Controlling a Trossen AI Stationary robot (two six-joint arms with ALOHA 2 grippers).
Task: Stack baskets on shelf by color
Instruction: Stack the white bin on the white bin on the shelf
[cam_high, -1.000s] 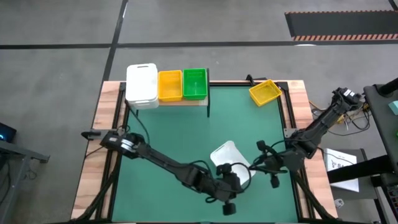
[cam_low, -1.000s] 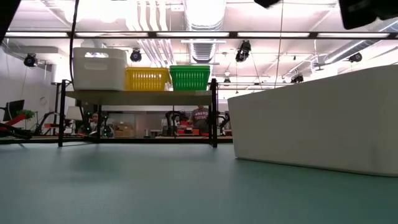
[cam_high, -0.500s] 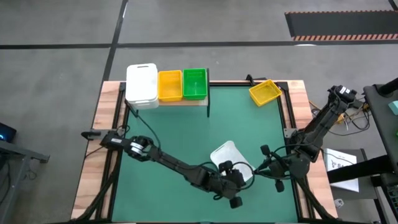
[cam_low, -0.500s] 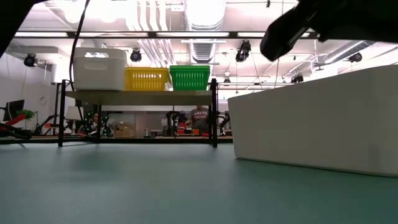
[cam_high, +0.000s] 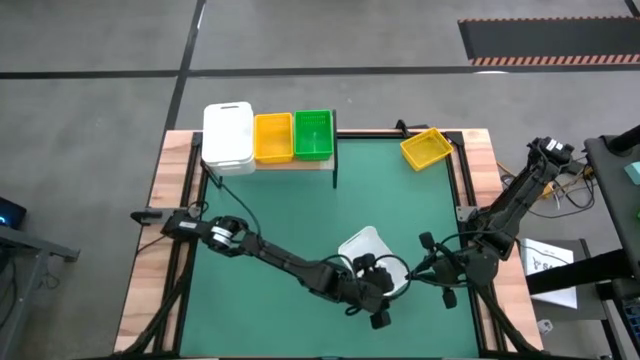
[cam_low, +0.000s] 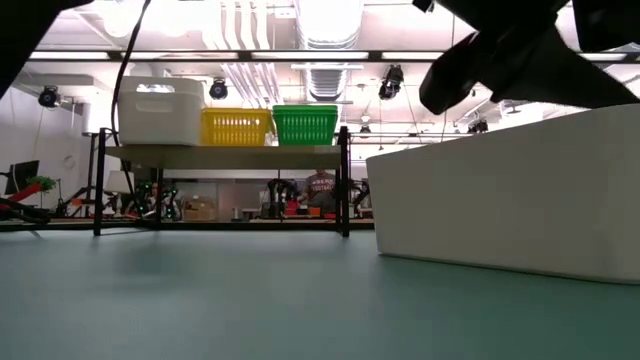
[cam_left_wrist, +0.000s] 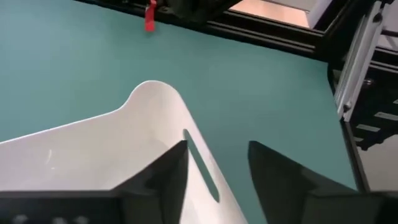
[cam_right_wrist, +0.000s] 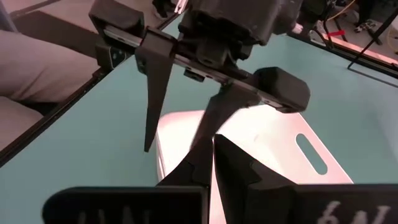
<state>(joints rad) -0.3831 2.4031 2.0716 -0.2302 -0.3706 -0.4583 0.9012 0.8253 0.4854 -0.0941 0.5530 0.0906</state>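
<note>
A white basket (cam_high: 372, 252) stands on the green mat near the table's front, and fills the right of the low view (cam_low: 510, 190). My left gripper (cam_left_wrist: 216, 149) is open over its near end. One finger (cam_right_wrist: 210, 121) is inside the basket and the other (cam_right_wrist: 152, 93) is outside. Between them stands the end wall with the slot handle (cam_left_wrist: 200, 167); I see no touch. My right gripper (cam_right_wrist: 212, 146) is shut, just right of the basket (cam_high: 432, 272). On the shelf (cam_high: 300, 163) rest white (cam_high: 228, 137), yellow (cam_high: 273, 137) and green (cam_high: 313, 134) baskets.
A loose yellow basket (cam_high: 426, 148) lies at the table's far right corner. The shelf's black posts (cam_low: 345, 180) stand at the far left of the mat. The open green mat (cam_high: 290, 215) lies between the shelf and the white basket.
My left gripper has moved a little toward the far edge and down over the white basket's near end, coming into the low view from above. My right gripper has drawn back slightly toward the table's near right corner. The basket has stayed in place.
</note>
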